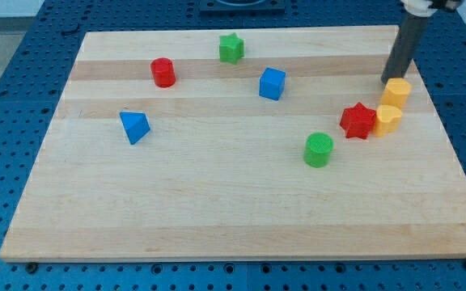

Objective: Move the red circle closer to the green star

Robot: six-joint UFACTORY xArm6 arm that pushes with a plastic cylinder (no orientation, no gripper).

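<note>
At the view's top right, my tip (387,79) just above a yellow block (396,91), rod upright, no claw fitted.

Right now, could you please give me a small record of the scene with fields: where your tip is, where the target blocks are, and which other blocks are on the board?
tip: my tip is at the view's right, just above the upper yellow block
mover: red cylinder block, upper left
goal: green star block, right of it, apart
tip to mover: far, not touching
others: blue cube; blue triangular block; green cylinder; red star; lower yellow block
surface: wooden board
</note>
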